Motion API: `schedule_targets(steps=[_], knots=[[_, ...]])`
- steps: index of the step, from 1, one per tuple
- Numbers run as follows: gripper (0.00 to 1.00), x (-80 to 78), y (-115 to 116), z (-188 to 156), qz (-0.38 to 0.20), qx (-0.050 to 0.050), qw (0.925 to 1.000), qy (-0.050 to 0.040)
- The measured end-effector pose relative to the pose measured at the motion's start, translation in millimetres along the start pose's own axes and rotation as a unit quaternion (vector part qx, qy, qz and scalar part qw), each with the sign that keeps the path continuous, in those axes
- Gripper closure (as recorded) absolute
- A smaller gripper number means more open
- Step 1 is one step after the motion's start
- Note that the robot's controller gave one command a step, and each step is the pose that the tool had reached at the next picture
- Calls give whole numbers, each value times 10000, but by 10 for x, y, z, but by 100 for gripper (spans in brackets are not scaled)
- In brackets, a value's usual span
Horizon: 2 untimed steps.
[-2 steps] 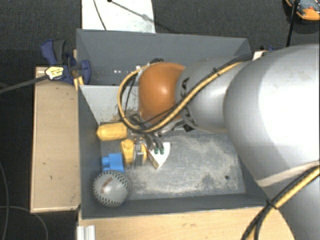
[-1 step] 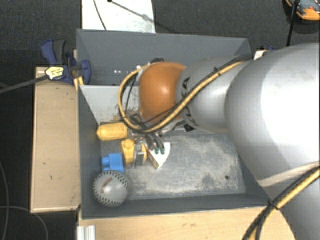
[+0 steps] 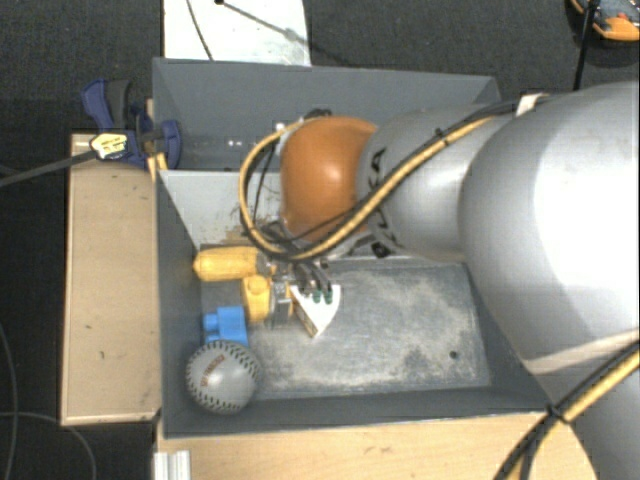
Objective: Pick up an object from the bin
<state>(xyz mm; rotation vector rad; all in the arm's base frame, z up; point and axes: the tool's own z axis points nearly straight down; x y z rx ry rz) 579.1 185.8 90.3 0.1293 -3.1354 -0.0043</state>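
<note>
My gripper (image 3: 306,289) is low in the left half of the bin, under the arm's orange cover. It is right on top of a small white wedge-shaped piece (image 3: 319,315) that lies on the bin floor. Touching its left side is a small yellow block (image 3: 257,297). A longer yellow rounded piece (image 3: 227,263) lies just above that, by the left wall. Whether anything is held is hidden by the gripper body.
A blue block (image 3: 226,324) sits below the yellow ones. A grey ball with dark stitching (image 3: 220,376) rests in the front left corner. The arm covers the bin's right and back parts; bare floor shows in the front middle.
</note>
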Motion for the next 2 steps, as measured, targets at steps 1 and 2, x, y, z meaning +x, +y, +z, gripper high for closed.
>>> schedule_targets(steps=[1, 2], knots=[[100, -17, 0, -148, 0, 2, 10000, -25], [100, -22, -1, -250, 0, 1, 10000, -47]])
